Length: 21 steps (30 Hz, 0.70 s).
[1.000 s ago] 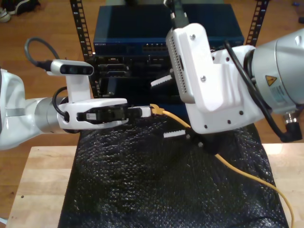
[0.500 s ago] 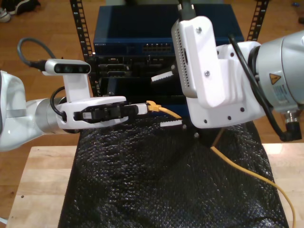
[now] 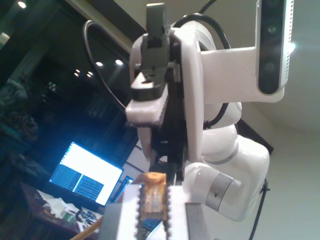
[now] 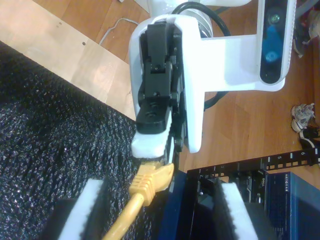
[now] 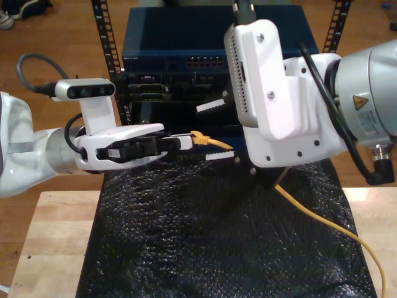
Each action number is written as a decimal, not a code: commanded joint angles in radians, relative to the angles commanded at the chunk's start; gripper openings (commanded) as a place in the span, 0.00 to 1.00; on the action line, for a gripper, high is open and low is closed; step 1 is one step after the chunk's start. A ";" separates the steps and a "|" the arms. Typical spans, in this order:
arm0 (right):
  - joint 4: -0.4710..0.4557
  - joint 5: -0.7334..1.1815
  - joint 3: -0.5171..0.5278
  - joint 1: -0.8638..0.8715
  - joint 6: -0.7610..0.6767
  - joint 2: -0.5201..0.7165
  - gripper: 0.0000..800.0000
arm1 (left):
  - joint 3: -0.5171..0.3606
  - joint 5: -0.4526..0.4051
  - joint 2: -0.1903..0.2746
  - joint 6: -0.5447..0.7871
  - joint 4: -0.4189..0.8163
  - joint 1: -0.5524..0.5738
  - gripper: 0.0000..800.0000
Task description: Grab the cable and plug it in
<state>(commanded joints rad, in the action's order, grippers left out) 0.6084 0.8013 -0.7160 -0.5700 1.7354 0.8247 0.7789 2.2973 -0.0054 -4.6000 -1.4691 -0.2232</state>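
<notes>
**Cable** (image 5: 211,143): thin yellow-orange cord. The moulded boot at its tip is the same colour, and the second wrist view (image 4: 145,187) shows it ribbed. The plug shows amber between pads in the first wrist view (image 3: 151,197).
- Location: the tip is held in the air just in front of the rack (image 5: 155,93), above the far edge of the black mat (image 5: 205,236). The cord runs from there toward the exterior view's right, passes behind my second gripper's body, then trails across the mat and off its near right corner.

**My first gripper** (image 5: 186,141): reaches in from the exterior view's left, lying level. Its white serrated pads (image 3: 131,210) are clamped on the plug end.

**My second gripper** (image 5: 216,130): comes from the exterior view's right. Its jaws are spread wide and hold nothing. One pad sits above the cord and one below, both just beside the plug.

**Room for moving**:
- Blue switch (image 5: 173,43) and dark rack faces stand directly behind the plug, near it.
- The two grippers are close, nearly tip to tip.
- Bare mat lies below, with the wooden table (image 5: 49,242) exposed on both sides.
</notes>
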 joint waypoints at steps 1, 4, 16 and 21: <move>0.000 0.000 0.000 0.000 0.000 0.000 0.59 | 0.000 0.000 0.000 0.002 0.000 0.000 0.01; 0.000 0.000 0.000 0.000 0.000 0.000 0.53 | 0.000 0.000 0.000 0.002 0.000 0.000 0.01; 0.000 0.000 0.002 0.000 0.000 0.000 0.35 | -0.002 0.002 0.000 -0.002 0.000 0.002 0.02; 0.058 0.003 0.003 0.000 0.005 0.002 0.35 | -0.002 0.015 -0.002 -0.006 0.000 0.002 0.01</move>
<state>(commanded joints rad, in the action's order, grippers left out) 0.6667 0.8044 -0.7129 -0.5700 1.7400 0.8263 0.7773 2.3127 -0.0069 -4.6061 -1.4691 -0.2217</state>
